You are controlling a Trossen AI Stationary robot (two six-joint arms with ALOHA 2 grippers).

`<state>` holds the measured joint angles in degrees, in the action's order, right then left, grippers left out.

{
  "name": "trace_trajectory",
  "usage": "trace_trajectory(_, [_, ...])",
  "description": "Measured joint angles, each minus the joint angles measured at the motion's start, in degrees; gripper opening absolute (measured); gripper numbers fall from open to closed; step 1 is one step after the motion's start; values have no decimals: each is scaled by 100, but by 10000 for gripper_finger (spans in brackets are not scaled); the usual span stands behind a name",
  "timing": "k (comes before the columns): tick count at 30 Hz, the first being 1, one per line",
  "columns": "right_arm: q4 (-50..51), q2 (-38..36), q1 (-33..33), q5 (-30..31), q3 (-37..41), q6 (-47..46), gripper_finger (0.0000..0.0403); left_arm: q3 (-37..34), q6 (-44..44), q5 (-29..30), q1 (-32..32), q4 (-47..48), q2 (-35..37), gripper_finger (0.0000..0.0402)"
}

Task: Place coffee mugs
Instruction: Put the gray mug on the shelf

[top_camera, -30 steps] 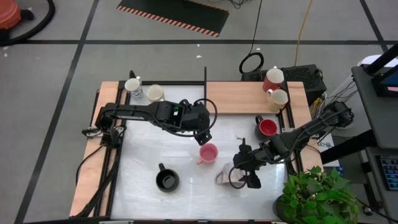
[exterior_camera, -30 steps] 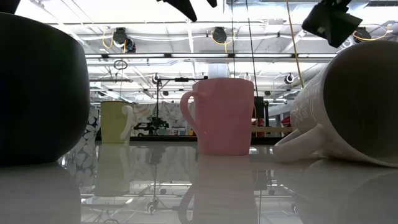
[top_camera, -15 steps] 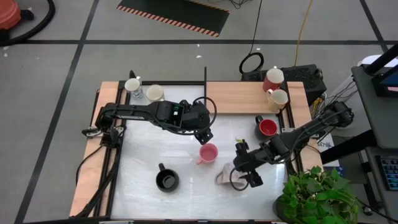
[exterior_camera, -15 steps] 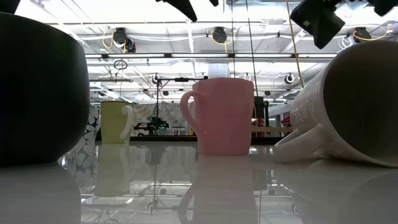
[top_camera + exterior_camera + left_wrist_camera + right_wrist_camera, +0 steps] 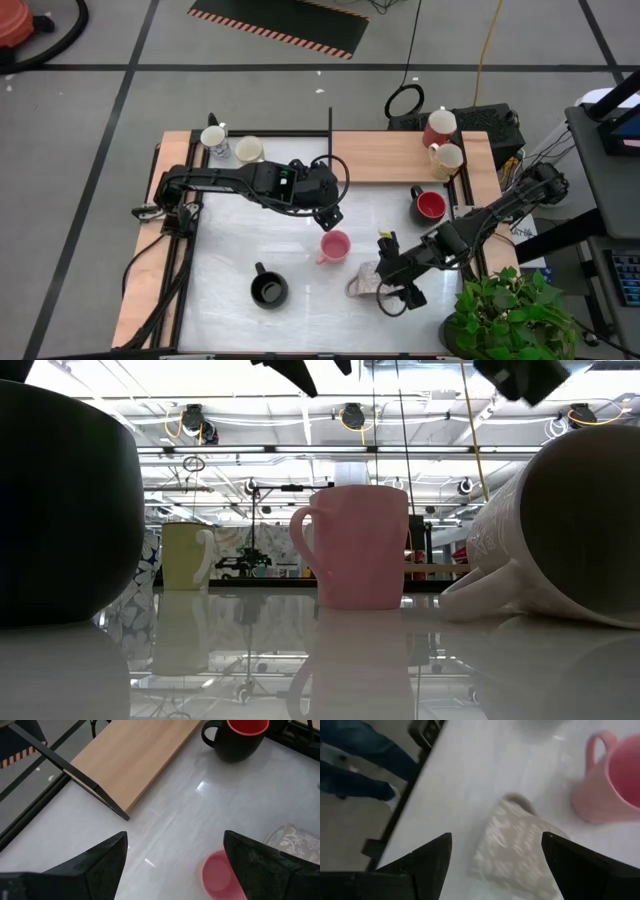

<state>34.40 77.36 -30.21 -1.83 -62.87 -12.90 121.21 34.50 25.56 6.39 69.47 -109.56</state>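
Note:
The pink mug (image 5: 336, 245) stands upright on the white table top, also visible in the low view (image 5: 360, 545). My left gripper (image 5: 325, 214) hangs open just above and beyond it (image 5: 175, 836). A grey patterned mug (image 5: 362, 280) lies on its side with its handle against the table (image 5: 480, 585). My right gripper (image 5: 393, 292) is open above this mug (image 5: 515, 850), fingers on either side and clear of it (image 5: 495, 840). A black mug (image 5: 268, 290) stands upright near the front edge.
A black mug with a red inside (image 5: 430, 205) stands at the right. Two white mugs (image 5: 213, 137) (image 5: 248, 150) sit at far left, and a red (image 5: 439, 127) and a cream mug (image 5: 447, 158) at far right. A potted plant (image 5: 510, 315) is at the near right corner.
My right gripper has turned above the tipped grey mug, staying open. The mugs and my left arm have kept still.

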Motion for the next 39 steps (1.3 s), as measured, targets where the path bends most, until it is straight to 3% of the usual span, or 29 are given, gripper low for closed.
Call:
trace_trajectory(9, [-455,280,-513,65,-4,-352,299,0,-122,0,0,-4,-2,333])
trace_trajectory(20, [-504,778,-785,1202,-7,-489,299,0,-127,-110,117,0,-2,333])
trace_trajectory(31, [515,888,-740,2185,-7,-509,299,0,-120,-122,364,52,-2,333])
trace_trajectory(39, [1814,894,-586,2588,-7,-1381,299,0,-116,-122,391,77,0,333])
